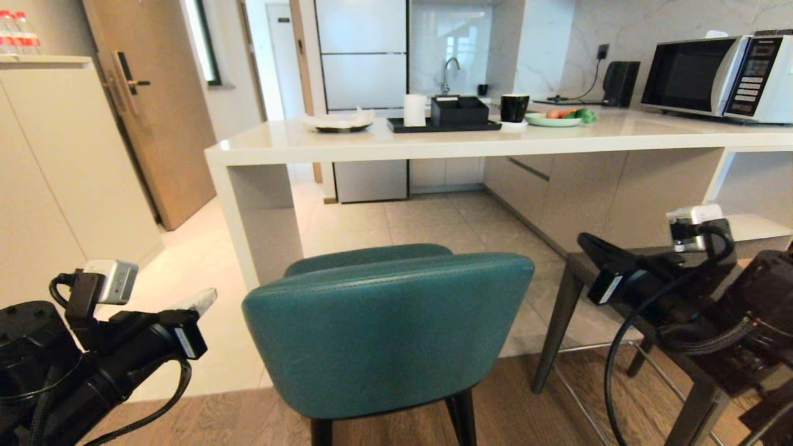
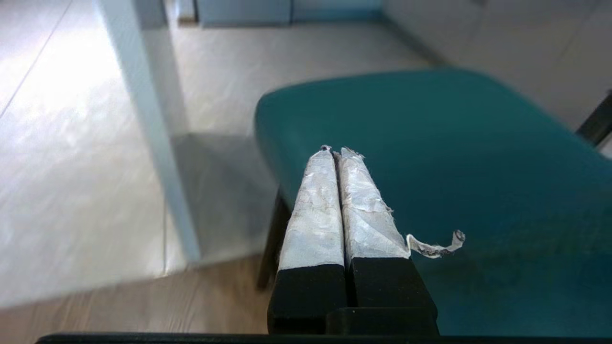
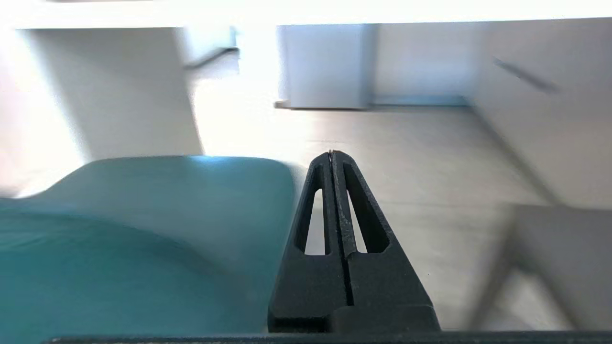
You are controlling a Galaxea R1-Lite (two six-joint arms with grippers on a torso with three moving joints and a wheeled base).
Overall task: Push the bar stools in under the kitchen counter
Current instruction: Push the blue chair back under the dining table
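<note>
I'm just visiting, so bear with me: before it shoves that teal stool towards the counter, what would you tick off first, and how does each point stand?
1. Left gripper shut for pushing: ok.
2. Right gripper shut: ok.
3. Either gripper touching the teal stool: cannot tell.
4. Floor open under the counter ahead of it: ok.
5. Teal stool already under the counter: not ok.
6. Grey stool clear of the teal one: ok.
</note>
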